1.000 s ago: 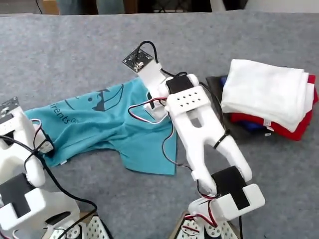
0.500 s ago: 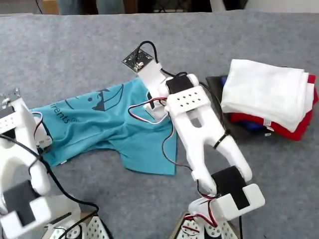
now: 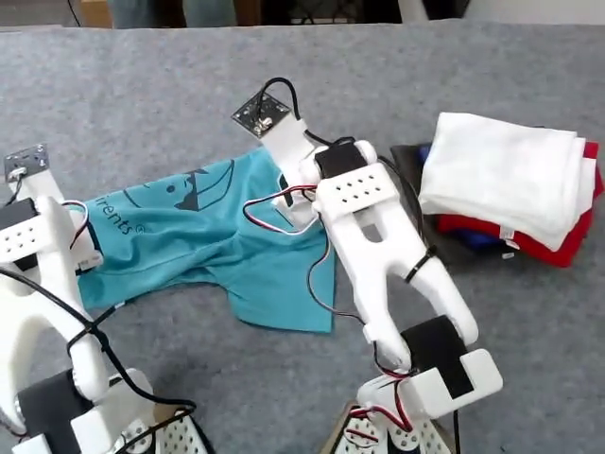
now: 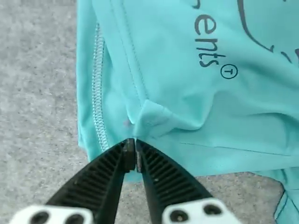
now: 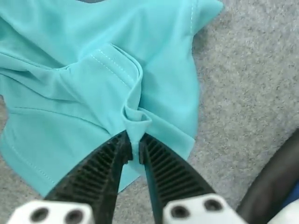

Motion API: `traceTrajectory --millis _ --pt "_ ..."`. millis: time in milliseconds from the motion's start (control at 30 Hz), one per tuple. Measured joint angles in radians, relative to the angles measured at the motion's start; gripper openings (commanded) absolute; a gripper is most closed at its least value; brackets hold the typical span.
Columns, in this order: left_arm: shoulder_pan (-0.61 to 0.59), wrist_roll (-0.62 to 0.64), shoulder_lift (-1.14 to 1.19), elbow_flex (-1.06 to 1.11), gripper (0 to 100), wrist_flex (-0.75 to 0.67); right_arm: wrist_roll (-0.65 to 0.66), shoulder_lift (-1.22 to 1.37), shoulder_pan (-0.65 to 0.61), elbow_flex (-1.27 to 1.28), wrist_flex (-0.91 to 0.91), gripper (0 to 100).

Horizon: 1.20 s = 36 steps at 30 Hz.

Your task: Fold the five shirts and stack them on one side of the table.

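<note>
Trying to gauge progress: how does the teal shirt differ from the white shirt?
The teal shirt lies spread and rumpled; the white shirt is folded. The teal shirt lies on the table; the white shirt tops a stack. The right gripper pinches the teal shirt, not the white shirt.

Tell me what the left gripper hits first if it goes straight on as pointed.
The teal shirt: the left gripper is shut and empty, and the shirt apparently lies ahead.
</note>
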Motion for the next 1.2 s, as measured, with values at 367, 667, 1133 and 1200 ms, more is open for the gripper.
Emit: traceTrajectory --millis 367,667,1133,1200 --pt "0.002 -0.006 -0.002 0.06 4 -0.003 0.0 0.0 0.0 0.0 0.0 1.4" --pt "0.002 -0.006 0.012 0.189 21 -0.166 0.0 0.0 0.0 0.0 0.0 1.4" --pt "0.002 -0.008 0.092 0.198 3 -0.209 0.0 0.0 0.0 0.0 0.0 1.4" --pt "0.002 -0.008 0.092 0.198 5 -0.207 0.0 0.0 0.0 0.0 0.0 1.4"
